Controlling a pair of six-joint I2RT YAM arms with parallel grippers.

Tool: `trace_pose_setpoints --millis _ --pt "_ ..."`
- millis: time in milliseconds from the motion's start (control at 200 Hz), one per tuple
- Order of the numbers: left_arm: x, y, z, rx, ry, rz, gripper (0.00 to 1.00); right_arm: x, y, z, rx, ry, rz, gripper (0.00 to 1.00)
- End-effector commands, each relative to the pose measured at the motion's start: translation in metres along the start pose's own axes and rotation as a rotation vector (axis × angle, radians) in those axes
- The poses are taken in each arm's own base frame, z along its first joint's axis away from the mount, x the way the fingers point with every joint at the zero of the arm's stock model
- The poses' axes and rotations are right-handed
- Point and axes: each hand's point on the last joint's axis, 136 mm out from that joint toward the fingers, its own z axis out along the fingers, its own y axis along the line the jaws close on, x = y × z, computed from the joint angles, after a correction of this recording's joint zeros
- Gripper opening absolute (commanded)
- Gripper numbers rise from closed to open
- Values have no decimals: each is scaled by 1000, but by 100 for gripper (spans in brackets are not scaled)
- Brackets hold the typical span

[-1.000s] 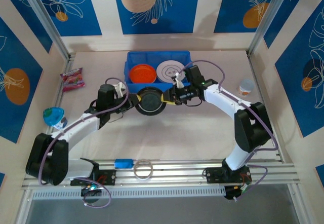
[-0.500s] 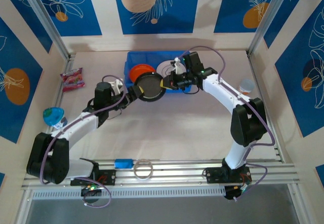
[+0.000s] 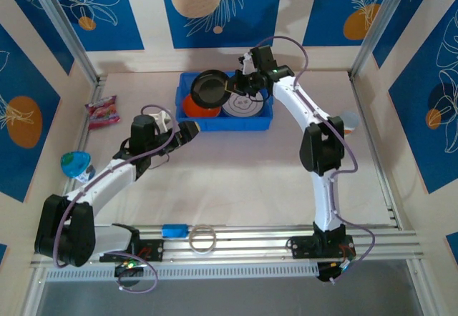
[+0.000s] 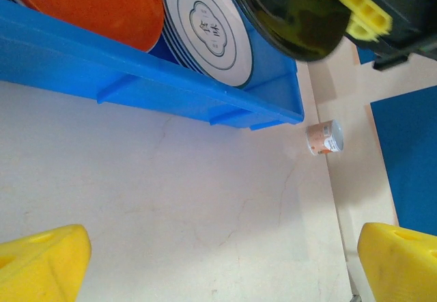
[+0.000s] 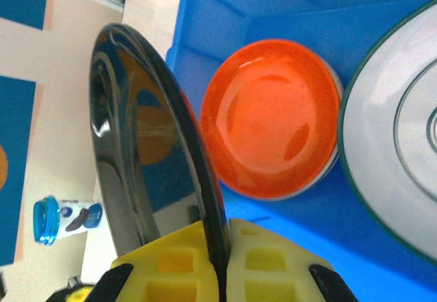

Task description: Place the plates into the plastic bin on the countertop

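A glossy black plate [image 3: 210, 89] hangs tilted on edge above the left half of the blue plastic bin [image 3: 243, 124]. It is pinched at its rim by the right hand [image 3: 233, 85], whose yellow fingers [image 5: 184, 268] are clenched on it. Beneath it in the bin lie an orange plate [image 5: 273, 121] and, to its right, a white plate [image 3: 243, 106] with a dark ring. A second ago both hands met at the black plate, well above the counter [image 3: 236, 180] just in front of the bin. The left hand [image 3: 187, 134] has since let go and sits empty with fingers spread wide, near the bin's front left corner. The right arm has carried the plate up over the wall. The handover looks finished, and this plate likely still needs lowering and releasing.
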Motion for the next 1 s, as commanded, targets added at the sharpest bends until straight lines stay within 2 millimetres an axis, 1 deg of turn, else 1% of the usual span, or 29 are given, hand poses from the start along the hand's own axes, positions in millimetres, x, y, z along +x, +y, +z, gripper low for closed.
trace_pose_setpoints --millis 0,140,250,365,505,640,760,840,910,996 --pt "-10 -13 -9 25 -19 46 100 -2 -5 9 20 45 26 0" --pt "-8 -11 -11 21 -22 43 100 -11 -14 31 -7 66 59 0" --pt "-6 -10 -11 21 -16 37 100 -11 -24 49 -17 82 84 0" --pt "-5 -8 -12 12 -16 37 100 -11 -28 63 -34 81 94 0" --pt "-1 -4 -9 7 3 29 100 -8 -29 77 -43 81 99 0" --pt "2 1 -7 1 4 19 100 -1 -35 93 -33 100 116 0" --pt "5 6 -7 -13 6 12 100 4 -37 104 -25 106 121 0" --pt "7 9 -7 -21 9 12 100 7 -35 109 -25 110 124 4" --pt "8 11 -6 -27 13 12 100 8 -33 113 -28 113 123 13" --pt "8 12 -7 -31 10 14 100 10 -32 115 -24 114 119 21"
